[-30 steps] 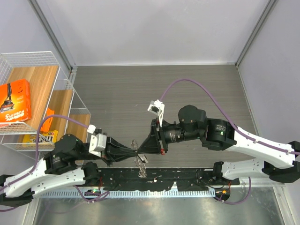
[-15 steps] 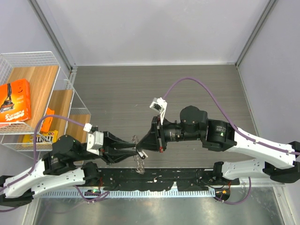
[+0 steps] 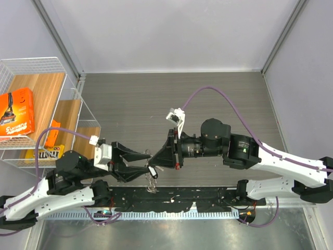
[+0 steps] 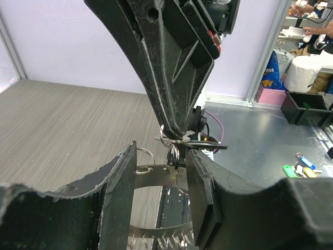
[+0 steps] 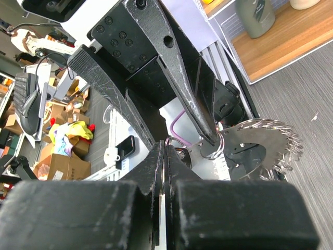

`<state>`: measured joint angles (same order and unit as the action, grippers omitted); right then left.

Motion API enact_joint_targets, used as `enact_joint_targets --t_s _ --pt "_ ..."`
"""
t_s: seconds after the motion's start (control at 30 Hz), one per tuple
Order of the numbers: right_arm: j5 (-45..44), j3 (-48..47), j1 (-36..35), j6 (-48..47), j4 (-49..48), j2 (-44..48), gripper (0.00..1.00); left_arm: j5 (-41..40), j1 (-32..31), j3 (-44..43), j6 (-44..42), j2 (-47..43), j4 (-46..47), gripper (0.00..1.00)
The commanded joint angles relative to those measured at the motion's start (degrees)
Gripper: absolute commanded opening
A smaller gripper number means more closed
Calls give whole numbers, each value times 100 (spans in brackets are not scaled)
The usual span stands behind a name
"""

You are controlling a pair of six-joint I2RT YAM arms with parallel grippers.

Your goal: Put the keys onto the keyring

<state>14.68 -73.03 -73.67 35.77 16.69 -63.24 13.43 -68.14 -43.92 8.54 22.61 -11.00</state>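
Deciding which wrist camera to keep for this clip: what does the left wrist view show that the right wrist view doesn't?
Only the left wrist view shows coloured key tags and a white tub in the background. Only the right wrist view shows a wooden shelf with a bottle. Both show the left gripper, jaws open, meeting the right gripper, jaws shut, and a flat metal disc, whose edge teeth read far better from the right wrist.
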Motion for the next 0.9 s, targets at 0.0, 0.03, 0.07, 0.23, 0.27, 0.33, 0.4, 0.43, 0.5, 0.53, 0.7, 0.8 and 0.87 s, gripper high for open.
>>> enact_joint_targets --t_s 0.0,0.03,0.07,0.23,0.27,0.33,0.4,0.43,0.5,0.53,0.7,0.8,0.87 --pt "-78 -114 -42 -78 -588 409 6 -121 2 24 8 -125 55 49" --pt "-105 -114 -34 -88 -536 453 6 -104 2 33 17 -143 46 49" --pt "-184 -114 -34 -122 -518 488 5 -121 11 50 34 -195 37 50" --pt "-299 -141 -42 -184 -430 629 6 -148 11 129 139 -345 46 52" --pt "-290 -132 -42 -184 -421 629 5 -165 2 138 140 -354 55 53" --pt "-255 -176 -34 -167 -421 620 6 -174 11 138 148 -345 72 53" --pt "-255 -202 -34 -158 -403 603 6 -165 2 130 157 -319 116 52" --pt "-255 -194 -34 -158 -403 603 6 -131 11 129 157 -301 151 52" --pt "-290 -176 -34 -158 -394 603 6 -60 2 129 184 -266 274 52" --pt "-299 -150 -34 -149 -403 603 5 -8 2 129 192 -257 318 52" --pt "-325 -97 -34 -132 -438 611 6 151 2 77 184 -134 468 47" --pt "-334 -71 -34 -114 -499 603 6 204 2 33 157 -47 520 45" --pt "-334 -53 -34 -114 -508 568 6 239 2 15 149 6 538 44"
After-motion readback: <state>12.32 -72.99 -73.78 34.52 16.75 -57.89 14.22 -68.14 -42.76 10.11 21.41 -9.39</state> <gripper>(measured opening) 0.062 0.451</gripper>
